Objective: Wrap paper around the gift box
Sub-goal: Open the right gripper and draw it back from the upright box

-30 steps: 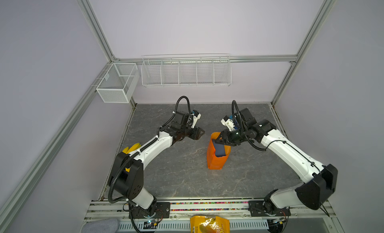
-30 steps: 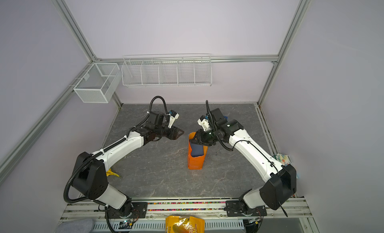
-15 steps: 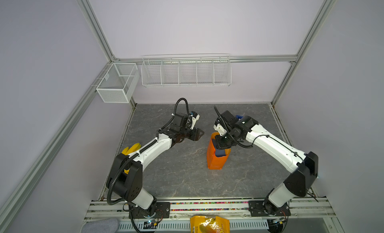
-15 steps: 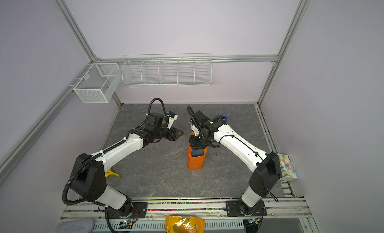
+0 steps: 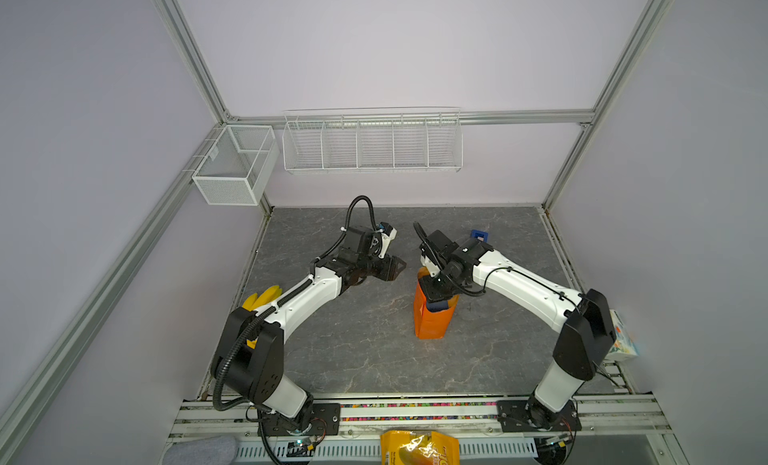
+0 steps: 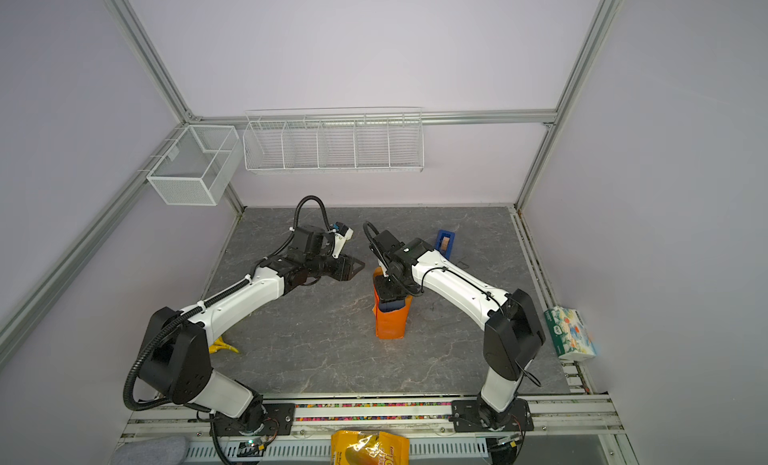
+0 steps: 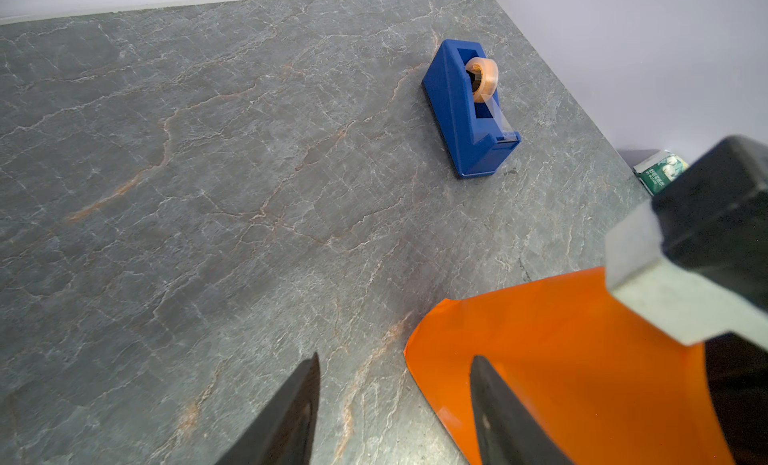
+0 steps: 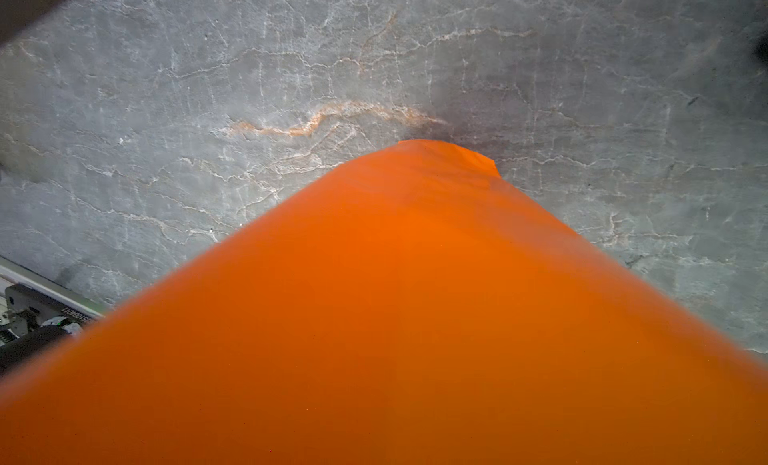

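On the table (image 5: pixel 353 350), right fingers (image 5: pixel 434 293) closed at paper (image 5: pixel 430 326) around gift box (image 5: pixel 440 306), left fingers (image 7: pixel 291 413) open

One gift box (image 6: pixel 392 307); one paper (image 5: pixel 430 326); one tape dispenser (image 7: pixel 457 122); two baskets (image 5: pixel 226 191) (image 5: pixel 372 151).

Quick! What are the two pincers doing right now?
Left pincer: open, holding nothing.
Right pincer: closed, down on the thin orange paper sheet; whether it pinches it is hidden.

L gripper (image 5: pixel 397 268) w/ jaws apart, arm stretched fwd; R gripper (image 5: pixel 434 293) closed, wrist angled down.
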